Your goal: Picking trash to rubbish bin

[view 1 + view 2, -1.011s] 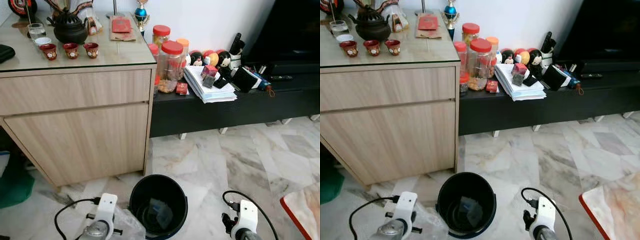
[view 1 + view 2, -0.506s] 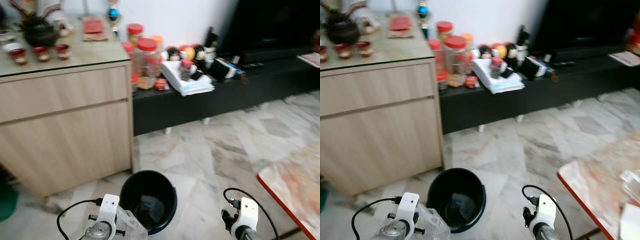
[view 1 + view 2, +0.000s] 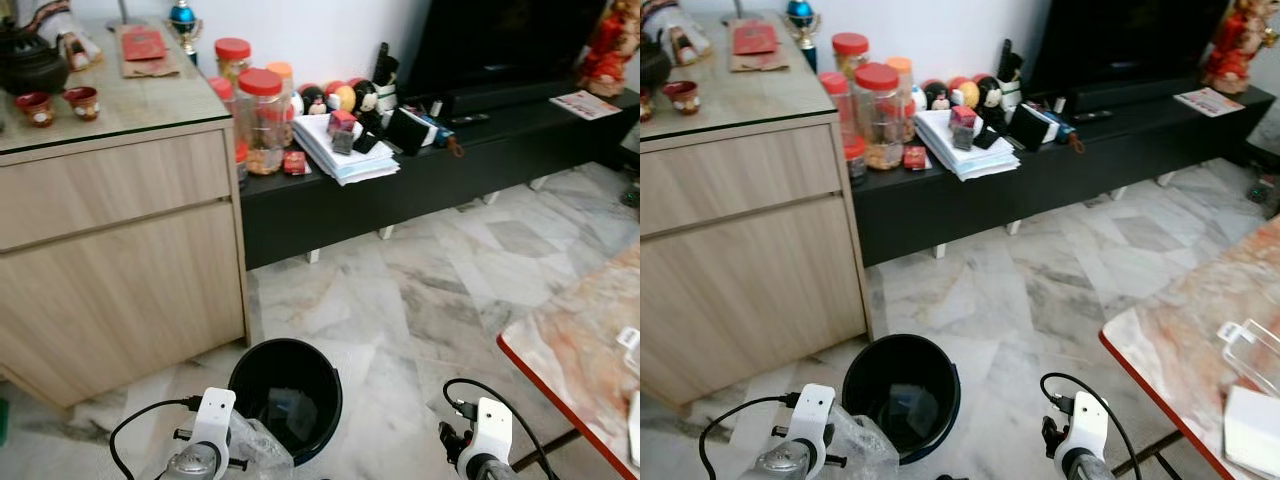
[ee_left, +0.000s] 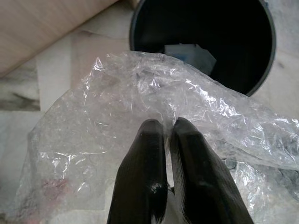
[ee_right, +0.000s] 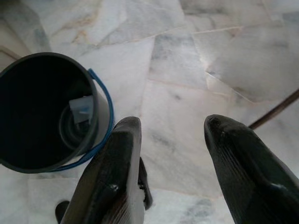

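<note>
Pinched between the left gripper's [image 4: 167,128] pressed-together black fingers [image 4: 142,172] is a crumpled sheet of clear plastic wrap [image 4: 140,102], held just near-left of the round black rubbish bin [image 3: 243,372], not yet dropped in; some scrap already lies inside. Spread and empty, the right gripper [image 5: 170,126] is held over the marble floor [image 3: 420,290]

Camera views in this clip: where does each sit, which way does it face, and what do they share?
Eye views: head, looking down at marble floor; both wrists at the lower edge.
Left wrist view: along shut fingers of the left gripper pinching a crumpled clear plastic wrap.
Right wrist view: along the right gripper, open, over floor.
Shared: the round black rubbish bin.
</note>
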`<state>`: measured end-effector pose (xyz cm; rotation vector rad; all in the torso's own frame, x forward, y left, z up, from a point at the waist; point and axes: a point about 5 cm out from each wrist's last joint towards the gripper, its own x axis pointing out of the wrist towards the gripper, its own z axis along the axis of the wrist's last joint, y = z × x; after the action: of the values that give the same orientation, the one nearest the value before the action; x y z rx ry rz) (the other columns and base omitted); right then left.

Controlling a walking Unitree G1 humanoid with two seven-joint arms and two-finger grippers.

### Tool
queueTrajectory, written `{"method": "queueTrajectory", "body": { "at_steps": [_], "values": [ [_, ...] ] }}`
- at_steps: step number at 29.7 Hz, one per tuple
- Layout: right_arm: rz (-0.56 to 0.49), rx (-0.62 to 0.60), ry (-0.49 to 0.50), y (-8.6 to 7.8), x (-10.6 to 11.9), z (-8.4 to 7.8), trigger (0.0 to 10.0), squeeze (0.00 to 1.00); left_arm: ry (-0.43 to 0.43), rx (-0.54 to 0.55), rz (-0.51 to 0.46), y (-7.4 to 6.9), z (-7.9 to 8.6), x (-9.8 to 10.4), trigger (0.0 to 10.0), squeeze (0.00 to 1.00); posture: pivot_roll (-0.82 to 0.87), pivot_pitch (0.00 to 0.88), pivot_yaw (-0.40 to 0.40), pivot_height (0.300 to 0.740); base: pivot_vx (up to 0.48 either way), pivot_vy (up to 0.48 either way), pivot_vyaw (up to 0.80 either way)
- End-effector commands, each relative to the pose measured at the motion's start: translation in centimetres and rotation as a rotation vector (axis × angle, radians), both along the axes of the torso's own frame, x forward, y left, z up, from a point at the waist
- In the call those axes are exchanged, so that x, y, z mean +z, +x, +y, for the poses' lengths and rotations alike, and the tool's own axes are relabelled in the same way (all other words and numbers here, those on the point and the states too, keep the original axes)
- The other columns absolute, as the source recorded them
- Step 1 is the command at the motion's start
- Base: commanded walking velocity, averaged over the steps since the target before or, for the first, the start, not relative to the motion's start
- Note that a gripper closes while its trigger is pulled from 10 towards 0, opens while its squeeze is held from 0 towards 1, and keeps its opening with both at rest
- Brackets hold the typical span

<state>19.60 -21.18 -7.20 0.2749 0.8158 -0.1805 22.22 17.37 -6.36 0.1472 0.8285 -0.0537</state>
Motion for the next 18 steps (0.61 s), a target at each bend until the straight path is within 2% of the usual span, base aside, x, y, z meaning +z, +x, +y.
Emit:
{"method": "queueTrajectory", "body": {
  "at_steps": [1, 5, 18],
  "values": [
    [-0.009, -0.016, -0.008, 0.11, 0.16, -0.46, 10.0, 0.0, -0.005, 0.004, 0.006, -0.32, -0.36, -0.22, 10.0, 0.0, 0.02, 0.074, -0.118, 0.74, 0.262, 0.0, 0.0],
    [-0.011, -0.019, -0.005, 0.08, 0.16, -0.49, 10.0, 0.0, -0.005, 0.006, 0.006, -0.31, -0.36, -0.22, 10.0, 0.0, 0.02, 0.074, -0.119, 0.74, 0.28, 0.0, -0.73],
    [-0.022, -0.015, -0.008, 0.16, 0.25, -0.6, 10.0, 0.0, -0.006, 0.004, 0.007, -0.36, -0.41, -0.25, 10.0, 0.0, 0.02, 0.072, -0.121, 0.74, 0.286, 0.0, 0.0]
  ]
}}
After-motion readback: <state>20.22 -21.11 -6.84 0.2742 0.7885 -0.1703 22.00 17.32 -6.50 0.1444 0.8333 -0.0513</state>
